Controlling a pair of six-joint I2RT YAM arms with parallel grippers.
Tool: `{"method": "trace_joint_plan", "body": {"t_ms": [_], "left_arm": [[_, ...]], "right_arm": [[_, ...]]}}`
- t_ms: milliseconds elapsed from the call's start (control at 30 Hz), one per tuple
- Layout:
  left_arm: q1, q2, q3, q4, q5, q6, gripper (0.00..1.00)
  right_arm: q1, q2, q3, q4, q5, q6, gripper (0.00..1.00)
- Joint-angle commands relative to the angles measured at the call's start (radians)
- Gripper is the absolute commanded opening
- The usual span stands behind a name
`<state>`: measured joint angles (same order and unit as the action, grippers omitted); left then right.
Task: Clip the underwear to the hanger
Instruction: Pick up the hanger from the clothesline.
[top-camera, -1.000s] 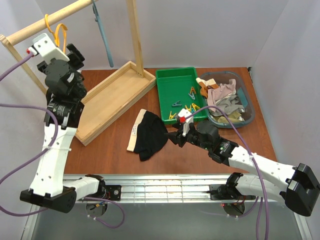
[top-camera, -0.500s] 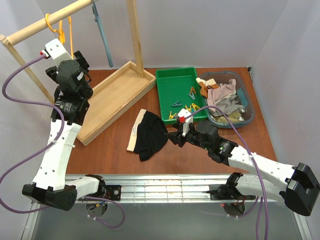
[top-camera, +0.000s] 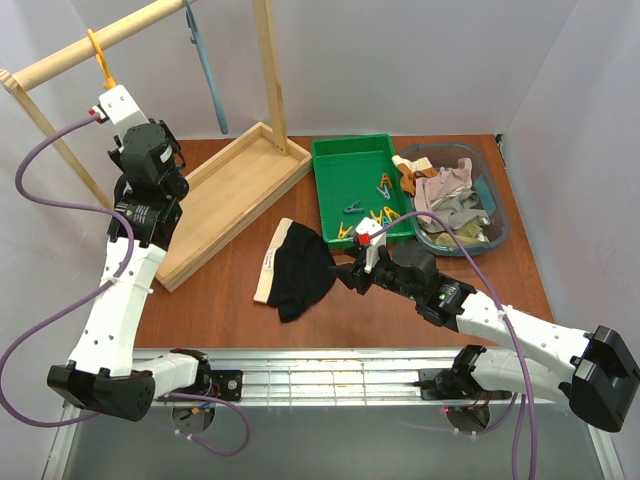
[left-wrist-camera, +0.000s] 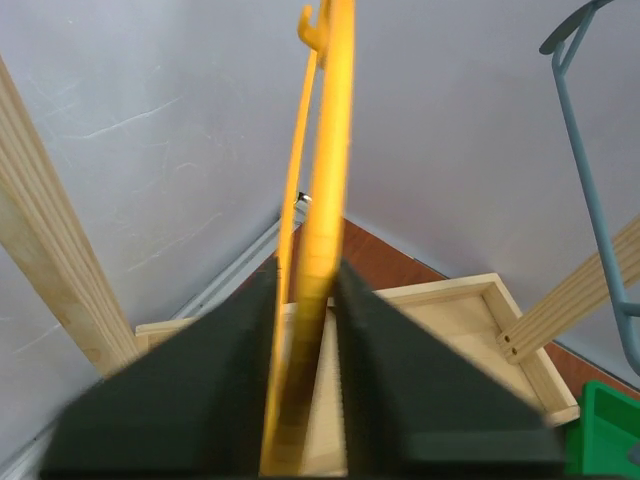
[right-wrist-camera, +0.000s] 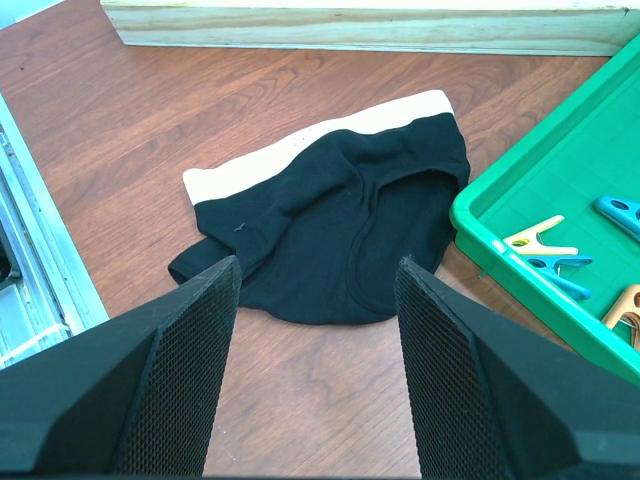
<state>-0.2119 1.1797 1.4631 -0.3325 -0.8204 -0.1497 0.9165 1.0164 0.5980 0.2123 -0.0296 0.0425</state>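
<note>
The yellow-orange hanger hangs by its hook on the wooden rail; below the hook my left arm hides it in the top view. In the left wrist view the hanger runs upright between the fingers of my left gripper, which is shut on its lower part. The black underwear with its cream waistband lies flat on the table. My right gripper hovers low just to its right, open and holding nothing. In the right wrist view the underwear lies beyond the right gripper.
A grey-blue hanger hangs further right on the rail. The rack's wooden base tray sits at the back left. A green tray holds clothespins; a grey bin of mixed clothes stands to its right.
My left wrist has shifted right and down under the rail, and its jaws have closed from wide open onto the hanger. The right arm and the underwear have not moved.
</note>
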Motion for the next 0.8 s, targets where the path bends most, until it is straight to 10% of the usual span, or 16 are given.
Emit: {"method": "trace_joint_plan", "body": {"t_ms": [0, 767], "left_arm": [[0.005, -0.018, -0.007, -0.004, 0.013, -0.010, 0.02], [0.005, -0.026, 0.016, 0.158, 0.339, 0.029, 0.00]], "right_arm": [[0.001, -0.009, -0.004, 0.041, 0.000, -0.004, 0.57], [-0.001, 0.042, 0.014, 0.039, 0.014, -0.006, 0.57]]}}
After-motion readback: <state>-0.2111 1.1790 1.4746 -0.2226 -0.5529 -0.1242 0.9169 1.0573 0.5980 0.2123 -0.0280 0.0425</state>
